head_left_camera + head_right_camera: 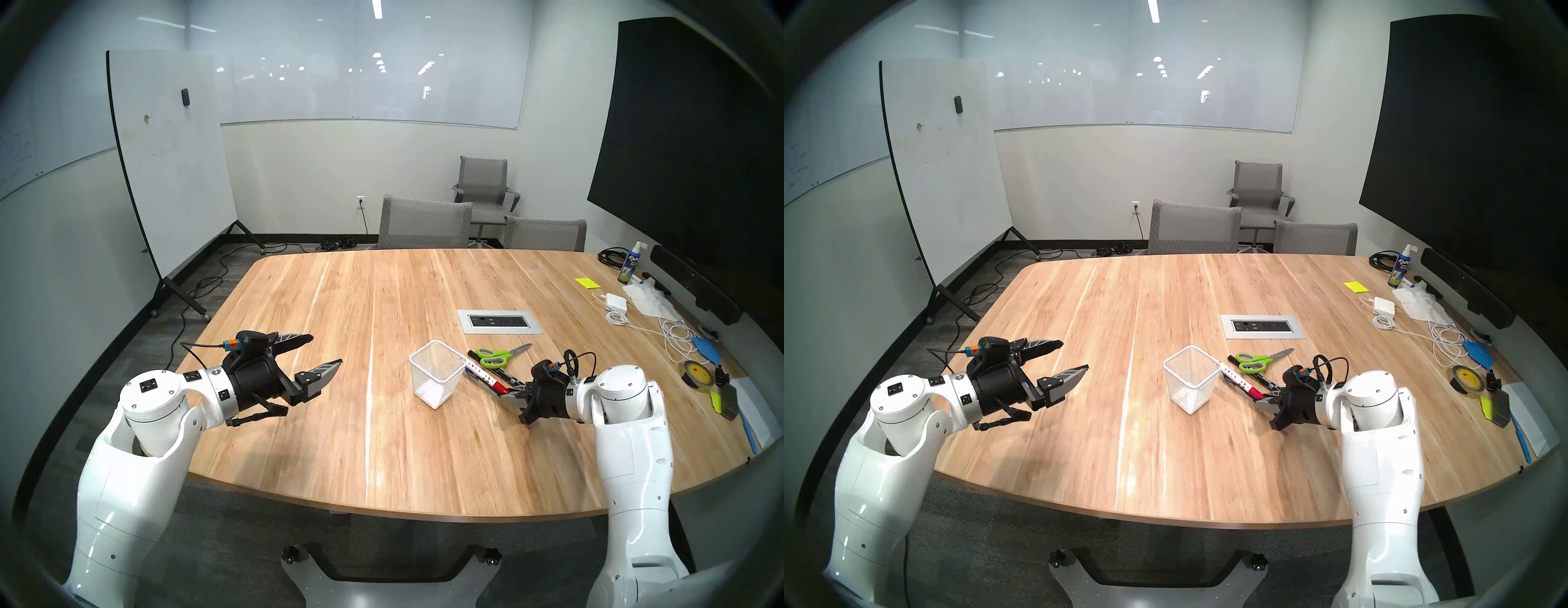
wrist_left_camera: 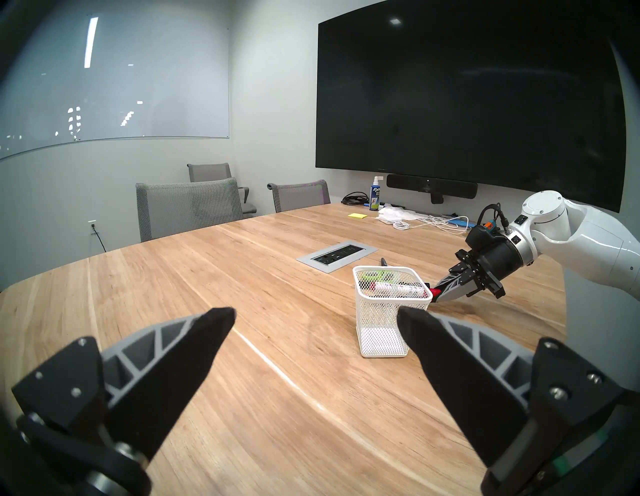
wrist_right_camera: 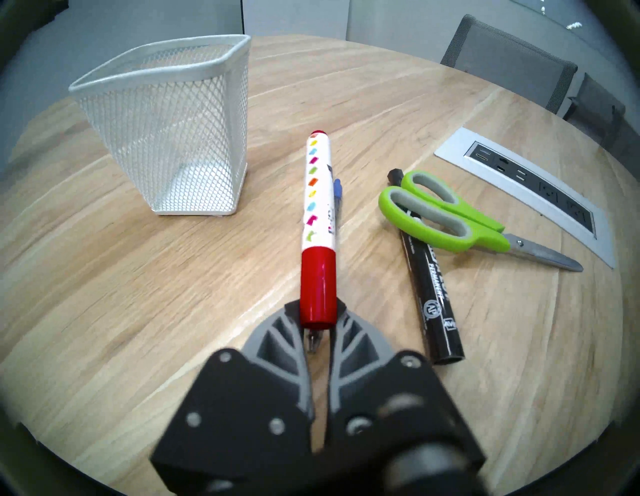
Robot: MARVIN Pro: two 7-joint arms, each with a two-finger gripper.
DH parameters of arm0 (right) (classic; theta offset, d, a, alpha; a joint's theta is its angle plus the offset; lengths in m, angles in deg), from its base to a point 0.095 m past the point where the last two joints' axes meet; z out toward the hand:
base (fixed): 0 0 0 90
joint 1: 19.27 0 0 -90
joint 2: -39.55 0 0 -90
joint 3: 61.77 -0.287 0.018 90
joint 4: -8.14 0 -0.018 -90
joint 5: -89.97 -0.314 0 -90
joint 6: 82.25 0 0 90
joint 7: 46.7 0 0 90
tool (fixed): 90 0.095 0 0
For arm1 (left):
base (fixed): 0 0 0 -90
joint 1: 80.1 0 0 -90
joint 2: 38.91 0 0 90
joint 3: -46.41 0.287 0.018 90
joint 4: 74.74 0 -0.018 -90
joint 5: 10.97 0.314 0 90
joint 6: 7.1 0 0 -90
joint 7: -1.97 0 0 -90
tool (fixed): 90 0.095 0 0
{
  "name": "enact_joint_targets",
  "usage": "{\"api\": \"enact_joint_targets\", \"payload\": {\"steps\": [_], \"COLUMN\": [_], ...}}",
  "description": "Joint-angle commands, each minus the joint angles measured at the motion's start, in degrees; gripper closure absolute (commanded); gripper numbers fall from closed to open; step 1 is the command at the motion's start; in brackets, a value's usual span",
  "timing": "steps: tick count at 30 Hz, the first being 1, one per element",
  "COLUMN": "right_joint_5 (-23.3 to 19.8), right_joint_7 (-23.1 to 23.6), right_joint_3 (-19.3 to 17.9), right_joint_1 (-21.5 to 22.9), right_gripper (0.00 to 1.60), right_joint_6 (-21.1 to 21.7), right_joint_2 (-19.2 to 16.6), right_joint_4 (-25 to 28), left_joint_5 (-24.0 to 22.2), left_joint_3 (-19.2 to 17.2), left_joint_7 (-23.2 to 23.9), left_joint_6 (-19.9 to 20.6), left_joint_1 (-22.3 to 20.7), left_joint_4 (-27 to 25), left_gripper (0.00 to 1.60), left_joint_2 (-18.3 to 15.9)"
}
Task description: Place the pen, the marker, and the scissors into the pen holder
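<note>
The white mesh pen holder (image 1: 437, 373) stands upright near the table's middle, with nothing in it (image 3: 166, 121). To its right lie the white red-capped marker (image 3: 317, 194), the slim blue-capped pen (image 3: 337, 194) right beside and partly under it, a black marker (image 3: 434, 298), and the lime-green scissors (image 3: 433, 214) resting across the black marker. My right gripper (image 3: 317, 308) is shut on the red cap end of the white marker, low at the table (image 1: 502, 392). My left gripper (image 1: 326, 350) is open, with nothing in it, hovering left of the holder (image 2: 315, 311).
A grey power outlet panel (image 1: 498, 322) is set into the table behind the scissors. Cables (image 1: 674, 335), a tape roll (image 1: 695, 371), a spray bottle (image 1: 631, 265) and papers crowd the table's right edge. Grey chairs (image 1: 424, 223) stand at the far side.
</note>
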Motion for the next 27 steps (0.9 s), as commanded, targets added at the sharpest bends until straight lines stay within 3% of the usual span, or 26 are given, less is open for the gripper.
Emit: {"api": "enact_joint_targets", "payload": {"steps": [1,27], "right_joint_5": [-1.3,-2.7], "right_joint_7": [0.6,3.3], "right_joint_3": [-1.3,-5.2], "right_joint_1": [0.2,0.2], "right_gripper": [1.6,1.6], "right_joint_6": [0.0,0.3], "right_joint_2": [0.2,2.2], "right_joint_4": [2.9,7.5], "left_joint_5": [0.0,0.0], "left_joint_3": [-0.1,-0.1], "left_joint_7": [0.0,0.0], "left_joint_6": [0.0,0.0], "left_joint_1": [-0.1,-0.1], "left_joint_4": [-0.8,-0.8], "left_gripper": [0.0,0.0], "left_joint_2": [-0.1,-0.1]}}
